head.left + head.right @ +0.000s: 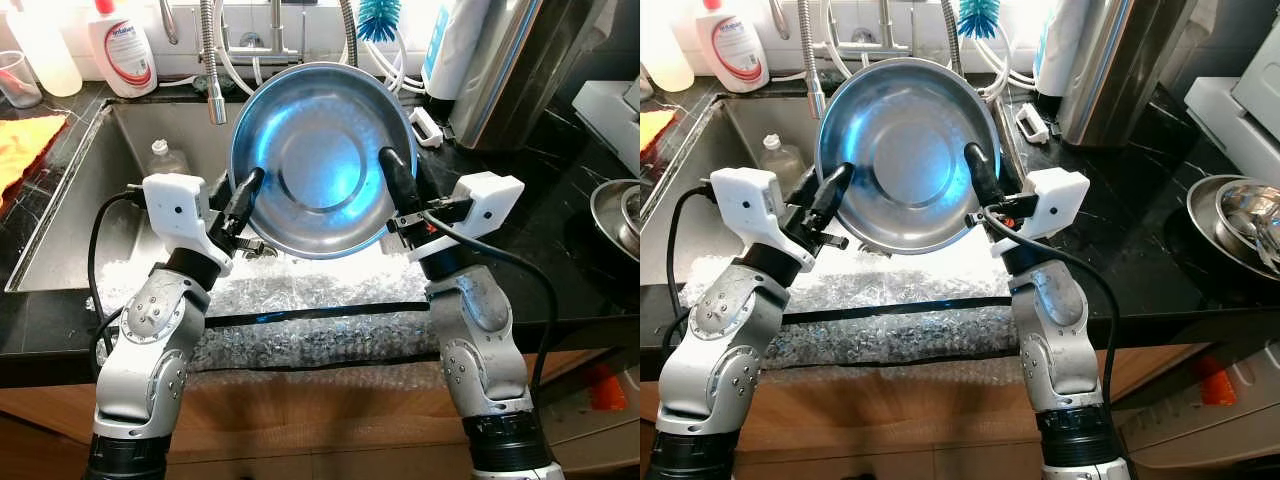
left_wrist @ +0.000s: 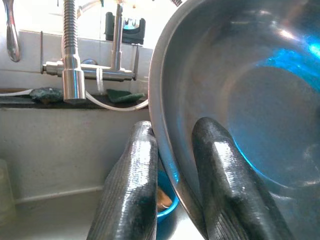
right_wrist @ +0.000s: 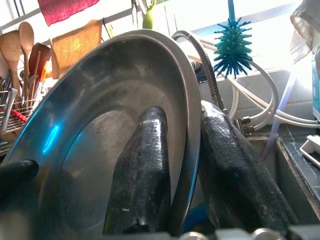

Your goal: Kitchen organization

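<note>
- Bowl (image 1: 322, 158), steel, tilted up over the sink (image 1: 90, 215), facing me.
- My left gripper (image 2: 172, 165) pinches its left rim.
- My right gripper (image 3: 192, 160) clamps its right rim.

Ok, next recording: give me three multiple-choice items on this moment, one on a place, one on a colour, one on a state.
1. Where is the steel bowl?
A. flat on the counter
B. held up over the sink
C. on the floor

2. What colour are the bristles of the bottle brush by the tap?
A. red
B. yellow
C. teal

3. How is the bowl gripped?
A. by the left end effector and the right end effector, each with fingers on either side of the rim
B. by the left alone
C. by neither

Answers: 1 B, it stands tilted above the basin; 2 C, the head views show teal; 3 A, both wrist views show a finger on each side of the rim.
</note>
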